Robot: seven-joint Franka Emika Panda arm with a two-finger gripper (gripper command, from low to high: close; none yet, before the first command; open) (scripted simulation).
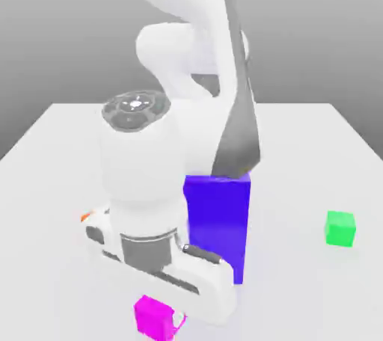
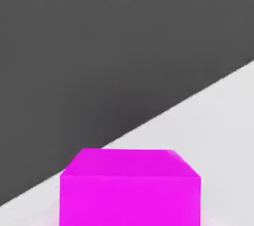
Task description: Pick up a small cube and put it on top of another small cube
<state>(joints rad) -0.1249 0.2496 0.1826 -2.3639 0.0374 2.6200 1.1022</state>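
Note:
The small magenta-pink cube [image 1: 152, 318] rests on the white table at the near edge of the exterior view. My gripper [image 1: 160, 314] reaches down over it from the bent white arm, and a white finger [image 1: 179, 321] presses against the cube's side on the exterior view's right. The gripper is shut on this cube. In the hand view the same cube [image 2: 130, 188] sits very close, low on the white table surface, with dark background behind it.
A tall blue-violet block [image 1: 218, 220] stands just behind the hand, partly hidden by the arm. A green cube [image 1: 340, 228] lies on the exterior view's right. An orange sliver [image 1: 85, 216] peeks out beside the hand on the exterior view's left.

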